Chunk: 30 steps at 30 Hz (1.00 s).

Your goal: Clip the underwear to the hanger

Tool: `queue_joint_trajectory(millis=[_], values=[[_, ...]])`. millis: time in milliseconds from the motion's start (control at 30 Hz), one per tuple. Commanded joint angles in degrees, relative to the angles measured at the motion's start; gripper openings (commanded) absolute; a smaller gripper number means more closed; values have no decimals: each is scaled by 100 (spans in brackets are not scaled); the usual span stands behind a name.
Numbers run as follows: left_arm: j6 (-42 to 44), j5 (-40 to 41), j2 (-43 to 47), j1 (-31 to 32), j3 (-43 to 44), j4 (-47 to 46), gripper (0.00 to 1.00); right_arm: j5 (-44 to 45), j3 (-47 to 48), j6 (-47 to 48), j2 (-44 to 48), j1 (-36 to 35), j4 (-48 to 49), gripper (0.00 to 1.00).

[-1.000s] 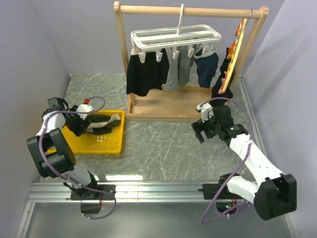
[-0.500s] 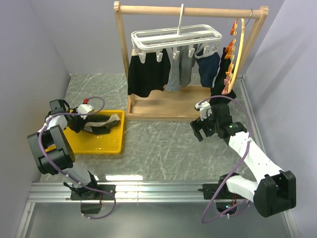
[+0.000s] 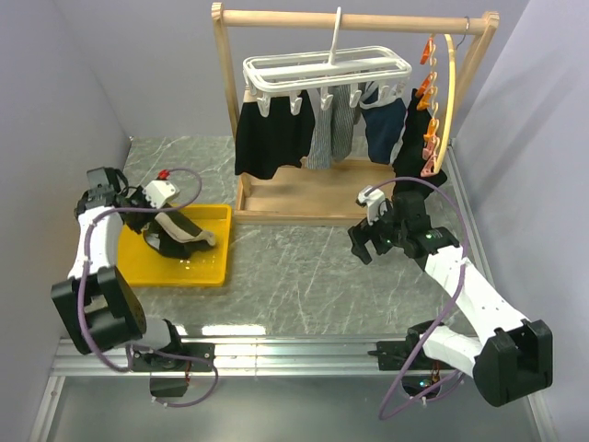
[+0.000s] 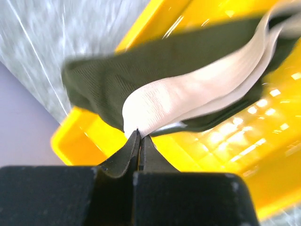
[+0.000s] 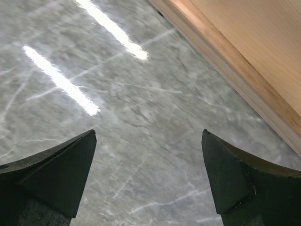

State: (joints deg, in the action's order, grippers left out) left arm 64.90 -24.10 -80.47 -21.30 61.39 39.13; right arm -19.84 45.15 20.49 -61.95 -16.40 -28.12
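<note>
**1, L side.** left gripper: jaws pressed fully together, pinching the beige waistband edge of the underwear. Underwear: dark olive fabric w/ wide beige band, hung from the jaws over a yellow tray at L of counter. Could not tell if its lower end touched the tray floor. Writing: nothing legible; band motion-blurred in wrist view, too small in top view.

**2, ctr rear.** Wooden rack w/ top bar. hanger: white grid frame, hooked on the bar. Its white clips held a black garment, a striped grey garment and a navy garment. The cloth hid most clips; no count possible.

**3, R rear.** Curved wooden hoop w/ orange clips, at R end of the bar. Dark item beside it, partly covered.

**4, R.** right gripper: jaws wide apart, holding nothing, above bare counter just in front of the rack's base board. Well apart from underwear & hanger.
</note>
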Motion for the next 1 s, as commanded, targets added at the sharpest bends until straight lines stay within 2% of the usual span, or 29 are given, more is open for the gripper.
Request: queue_joint_trajectory(millis=[0, 133, 367, 767, 967], values=[[146, -236, 487, 485, 496, 1218, 0, -407, 363, -1, 183, -152, 324, 100], [-310, -157, 664, 1371, 874, 1798, 0, -853, 232, -150, 333, -293, 867, 99], [-1181, -437, 681, 2085, 1929, 2388, 0, -1417, 354, -326, 105, -653, 1177, 95], [-2447, -1308, 734, 3280, 3818, 2933, 0, -1567, 820, -221, 227, -917, 685, 92], [-2948, -1474, 708, 4132, 3663, 2828, 0, -1295, 689, -2, 579, -873, 150, 91]])
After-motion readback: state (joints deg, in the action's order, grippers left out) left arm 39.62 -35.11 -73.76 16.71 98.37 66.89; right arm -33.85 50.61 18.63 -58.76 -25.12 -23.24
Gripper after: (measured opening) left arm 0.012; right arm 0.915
